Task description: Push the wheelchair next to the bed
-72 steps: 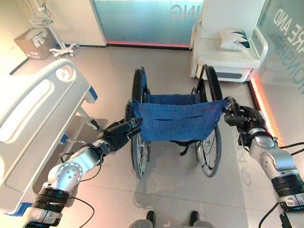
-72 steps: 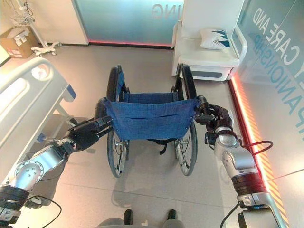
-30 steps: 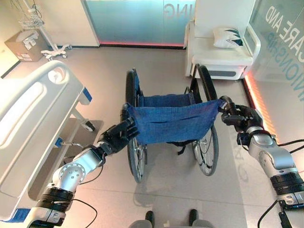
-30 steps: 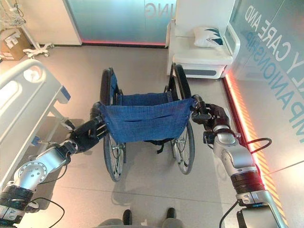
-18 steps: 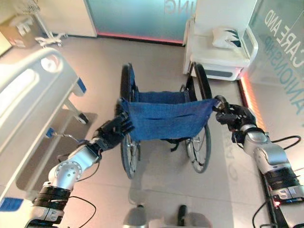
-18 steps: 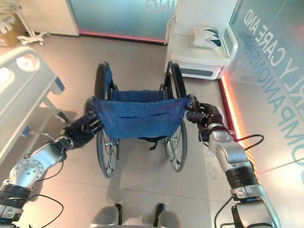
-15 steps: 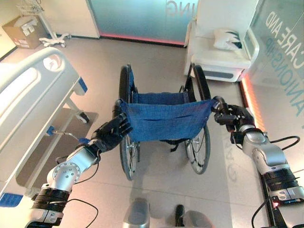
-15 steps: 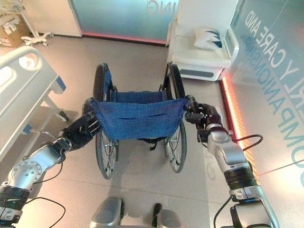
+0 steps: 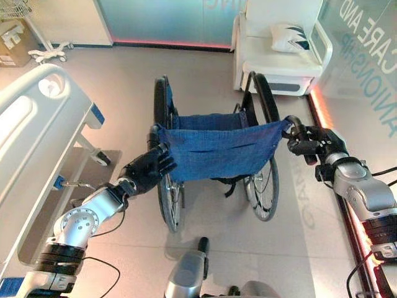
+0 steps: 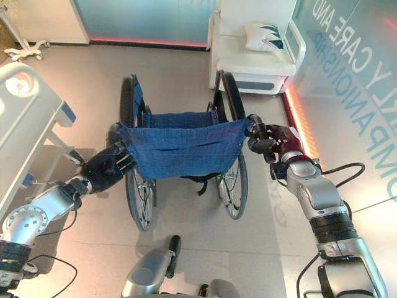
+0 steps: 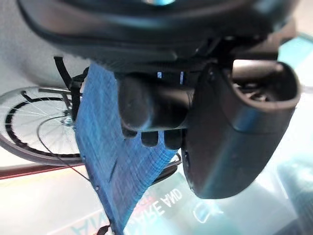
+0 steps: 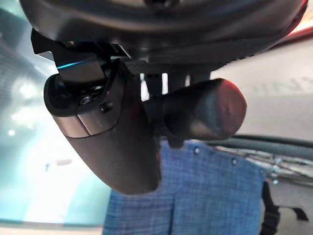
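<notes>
At frame centre, my left hand and right hand each grip 1 push handle of the blue-fabric, black-wheeled wheelchair; the white hospital bed lies left.

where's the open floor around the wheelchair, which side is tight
Open floor lies ahead of the wheelchair, up to the glass wall, and between its left wheel and the bed. Tighter on the right: the white chair stands just past that wheel. Both hands, left hand and right hand, grip the push handles.
</notes>
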`<state>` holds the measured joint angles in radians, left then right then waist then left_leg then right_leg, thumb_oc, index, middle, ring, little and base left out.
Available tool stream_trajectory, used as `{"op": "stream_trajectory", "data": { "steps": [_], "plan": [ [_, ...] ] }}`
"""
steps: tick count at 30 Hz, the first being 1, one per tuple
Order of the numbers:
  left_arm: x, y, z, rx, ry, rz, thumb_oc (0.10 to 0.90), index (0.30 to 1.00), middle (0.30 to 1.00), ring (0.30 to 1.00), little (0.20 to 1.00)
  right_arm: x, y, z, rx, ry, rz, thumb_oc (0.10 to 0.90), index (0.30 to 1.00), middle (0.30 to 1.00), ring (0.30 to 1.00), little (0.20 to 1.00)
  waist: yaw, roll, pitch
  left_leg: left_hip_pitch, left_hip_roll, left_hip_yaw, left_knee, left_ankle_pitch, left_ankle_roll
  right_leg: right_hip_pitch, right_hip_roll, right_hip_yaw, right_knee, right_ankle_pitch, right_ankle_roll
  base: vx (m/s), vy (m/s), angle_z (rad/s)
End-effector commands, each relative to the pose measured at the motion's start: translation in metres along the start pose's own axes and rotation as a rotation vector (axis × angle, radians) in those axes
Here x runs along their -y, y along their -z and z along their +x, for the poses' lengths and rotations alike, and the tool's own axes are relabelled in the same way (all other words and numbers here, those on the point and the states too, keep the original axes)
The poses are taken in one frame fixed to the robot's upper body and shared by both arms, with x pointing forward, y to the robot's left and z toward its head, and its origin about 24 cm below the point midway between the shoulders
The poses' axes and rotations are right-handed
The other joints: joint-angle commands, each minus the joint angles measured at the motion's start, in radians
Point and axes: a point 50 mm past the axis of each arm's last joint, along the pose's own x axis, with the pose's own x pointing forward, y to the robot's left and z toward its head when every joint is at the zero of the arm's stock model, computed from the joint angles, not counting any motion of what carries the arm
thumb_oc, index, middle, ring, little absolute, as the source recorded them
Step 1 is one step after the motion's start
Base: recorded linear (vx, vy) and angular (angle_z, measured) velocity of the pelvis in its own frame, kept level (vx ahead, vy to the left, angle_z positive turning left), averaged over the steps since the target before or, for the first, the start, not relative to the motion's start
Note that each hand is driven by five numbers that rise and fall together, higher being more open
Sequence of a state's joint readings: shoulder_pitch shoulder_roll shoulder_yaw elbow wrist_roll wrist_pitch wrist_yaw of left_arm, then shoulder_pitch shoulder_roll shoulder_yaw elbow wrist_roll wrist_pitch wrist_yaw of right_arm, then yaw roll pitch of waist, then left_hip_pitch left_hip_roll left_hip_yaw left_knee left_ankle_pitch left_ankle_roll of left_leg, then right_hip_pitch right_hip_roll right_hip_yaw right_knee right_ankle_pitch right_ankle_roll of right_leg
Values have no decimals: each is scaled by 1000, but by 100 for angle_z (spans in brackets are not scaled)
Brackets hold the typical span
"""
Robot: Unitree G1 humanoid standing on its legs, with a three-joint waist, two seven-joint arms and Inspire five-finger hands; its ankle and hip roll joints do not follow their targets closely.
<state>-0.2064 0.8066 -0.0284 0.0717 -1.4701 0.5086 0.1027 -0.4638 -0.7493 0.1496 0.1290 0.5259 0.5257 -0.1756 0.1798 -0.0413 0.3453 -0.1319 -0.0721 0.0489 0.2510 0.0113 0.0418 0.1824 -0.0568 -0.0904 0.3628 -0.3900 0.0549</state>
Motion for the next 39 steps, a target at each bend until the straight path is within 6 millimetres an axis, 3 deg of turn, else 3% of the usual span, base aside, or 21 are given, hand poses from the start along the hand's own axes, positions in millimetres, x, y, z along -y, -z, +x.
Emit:
{"op": "stream_trajectory", "data": {
  "steps": [1,4,7,10,12,13,15,17,19,22,24,25,26,28,29,31,34,36,38,39],
  "plan": [
    [33,-125,-30,544,153,-51,400,300,300,300,300,-15,-52,-7,280,-168,21,400,300,300,300,300,-17,19,-224,-16,-44,-55,-115,69,9,-51,89,0,288,451,104,227,154,14],
    [36,-128,-31,560,160,-50,400,300,300,300,300,-19,-58,-6,295,-163,26,400,300,300,300,300,-23,10,-221,-9,-71,-39,-93,36,22,-95,76,-3,314,441,108,237,98,30],
    [36,-135,-33,584,163,-62,400,300,300,300,300,-18,-74,-4,319,-162,-3,400,300,300,300,300,-34,14,-218,-25,-89,-17,-36,0,15,-117,57,-19,145,369,58,281,69,11],
    [40,-135,-29,603,170,-84,400,300,300,300,300,-11,-81,-3,338,-154,-29,400,300,300,300,300,-65,24,-198,-32,-91,-50,43,-2,-18,-137,47,-1,-78,292,-3,259,-1,28],
    [44,-133,-26,607,176,-92,400,300,300,300,300,-9,-83,-3,343,-148,-37,400,300,300,300,300,-78,21,-185,-32,-98,-70,77,-3,-30,-155,35,22,-151,309,-9,226,-59,36],
    [50,-127,-19,623,185,-112,400,300,300,300,300,-6,-88,-3,358,-136,-47,400,300,300,300,300,-105,15,-163,-24,-107,-96,128,-33,-45,-180,2,47,-259,400,11,297,-123,40],
    [52,-126,-16,634,171,-122,400,300,300,300,300,-6,-93,-2,368,-130,-50,400,300,300,300,300,-123,13,-149,7,-107,-104,146,-78,-48,-220,-31,60,-323,469,36,347,-152,58],
    [57,-128,-16,662,141,-117,400,300,300,300,300,-9,-103,-3,375,-125,-46,400,300,300,300,300,-158,12,-130,89,-83,-117,146,-175,-42,-313,-77,79,-380,550,83,509,-246,58],
    [61,-130,-19,668,141,-109,400,300,300,300,300,-8,-103,-3,369,-118,-40,400,300,300,300,300,-173,10,-130,157,-53,-142,140,-211,-37,-366,-81,88,-368,569,97,554,-281,83],
    [64,-131,-22,664,164,-93,400,300,300,300,300,-1,-105,-4,360,-117,-36,400,300,300,300,300,-177,5,-162,199,-9,-165,155,-157,-55,-358,-56,66,-319,531,64,444,-276,83],
    [62,-125,-28,665,164,-93,400,300,300,300,300,3,-106,-4,355,-128,-57,400,300,300,300,300,-170,5,-203,192,31,-187,293,11,-106,-331,-16,40,-280,503,17,354,-245,56],
    [61,-125,-29,663,161,-96,400,300,300,300,300,3,-107,-5,356,-130,-64,400,300,300,300,300,-169,4,-208,183,34,-189,316,32,-112,-326,-12,36,-278,499,11,323,-263,48],
    [55,-122,-33,659,144,-106,400,300,300,300,300,1,-107,-7,361,-139,-80,400,300,300,300,300,-156,-5,-214,123,23,-195,465,105,-123,-290,1,23,-278,478,-20,370,-257,32],
    [50,-120,-35,655,126,-112,400,300,300,300,300,-3,-109,-9,370,-153,-91,400,300,300,300,300,-147,-4,-215,68,7,-200,584,123,-123,-263,22,24,-268,452,-38,355,-217,19],
    [45,-119,-37,655,114,-115,400,300,300,300,300,-7,-112,-10,379,-166,-94,400,300,300,300,300,-134,-13,-210,5,-37,-203,691,126,-117,-237,35,37,-256,437,-49,287,-160,-12],
    [42,-119,-38,659,111,-116,400,300,300,300,300,-11,-115,-11,383,-178,-94,400,300,300,300,300,-117,-19,-204,-69,-64,-193,726,115,-102,-201,54,44,-254,422,-57,356,-187,-27],
    [40,-122,-42,662,111,-108,400,300,300,300,300,-16,-119,-11,382,-185,-95,400,300,300,300,300,-92,-22,-197,-120,-70,-183,625,79,-80,-158,82,57,-264,408,-59,337,-117,-6],
    [40,-126,-46,670,109,-105,400,300,300,300,300,-20,-120,-10,385,-189,-93,400,300,300,300,300,-74,-14,-199,-125,-50,-172,414,82,-72,-129,110,58,-272,383,-59,378,-43,-2],
    [35,-129,-49,676,107,-103,400,300,300,300,300,-25,-120,-8,387,-191,-81,400,300,300,300,300,-44,1,-204,-138,-35,-138,143,130,-89,-68,151,57,-292,342,-61,442,-1,-1],
    [34,-128,-49,675,106,-104,400,300,300,300,300,-26,-120,-7,386,-193,-81,400,300,300,300,300,-40,-2,-205,-125,-38,-133,111,142,-91,-61,148,59,-294,338,-61,476,-3,-2]
  ]
}}
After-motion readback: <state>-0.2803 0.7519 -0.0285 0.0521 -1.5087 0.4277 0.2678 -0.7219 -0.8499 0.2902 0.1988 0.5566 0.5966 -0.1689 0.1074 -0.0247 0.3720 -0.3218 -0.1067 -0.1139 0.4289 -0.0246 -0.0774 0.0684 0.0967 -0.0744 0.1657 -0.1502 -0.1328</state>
